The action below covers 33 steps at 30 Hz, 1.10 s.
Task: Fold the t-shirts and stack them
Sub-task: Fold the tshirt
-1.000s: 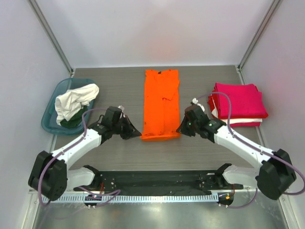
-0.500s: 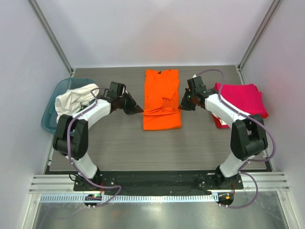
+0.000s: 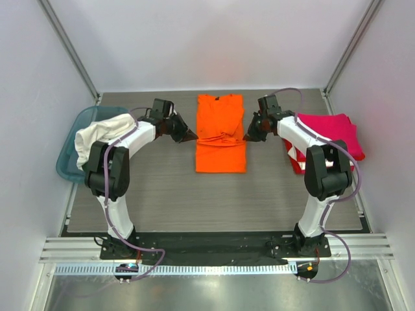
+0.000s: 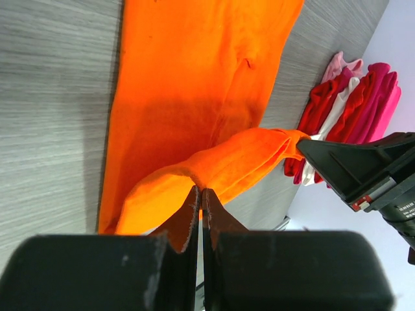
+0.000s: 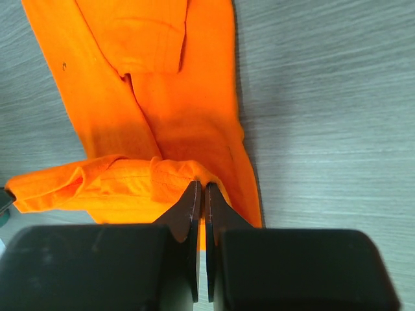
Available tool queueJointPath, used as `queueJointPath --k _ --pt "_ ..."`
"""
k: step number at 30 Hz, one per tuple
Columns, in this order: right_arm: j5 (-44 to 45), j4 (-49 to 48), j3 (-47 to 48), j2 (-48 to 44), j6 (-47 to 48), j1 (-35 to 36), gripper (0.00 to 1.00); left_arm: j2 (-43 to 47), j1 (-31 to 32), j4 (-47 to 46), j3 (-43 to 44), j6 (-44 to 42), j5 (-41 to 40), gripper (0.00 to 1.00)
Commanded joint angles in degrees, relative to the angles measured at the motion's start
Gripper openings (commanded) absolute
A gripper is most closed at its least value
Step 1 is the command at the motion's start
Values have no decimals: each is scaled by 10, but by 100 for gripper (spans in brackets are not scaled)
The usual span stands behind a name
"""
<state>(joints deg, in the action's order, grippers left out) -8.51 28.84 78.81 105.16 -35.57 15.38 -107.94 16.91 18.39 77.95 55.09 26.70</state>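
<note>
We see the orange t-shirt [image 3: 220, 146] as soft, matt cloth. The table [image 3: 162, 188] has a dull grey wood-grain finish. The left claw [image 4: 198, 193] and right claw [image 5: 200, 188] look like matt black plastic, scuffed pale at the edges. The teal tub [image 3: 65, 162] is slightly glossy, see-through plastic, and the magenta-red shirts [image 3: 327, 133] are matt cloth.

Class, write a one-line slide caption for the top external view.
Left gripper and right gripper pinch the orange t-shirt by its lifted hem, halfway through a fold.

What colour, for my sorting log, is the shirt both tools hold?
Bright orange cloth shirt, clearest in top external view.
</note>
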Motion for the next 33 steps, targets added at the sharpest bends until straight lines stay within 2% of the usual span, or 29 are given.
queueJointPath --k 1,24,33 --pt "-16 -5 39 7 14 -4 1 -12 -6 9 33 -8 18 0" --pt "-36 -5 115 98 18 -33 4 -101 -20 22 122 -3 33 0" --pt "-51 -6 141 135 16 -34 7 -102 -22 17 107 5 18 0"
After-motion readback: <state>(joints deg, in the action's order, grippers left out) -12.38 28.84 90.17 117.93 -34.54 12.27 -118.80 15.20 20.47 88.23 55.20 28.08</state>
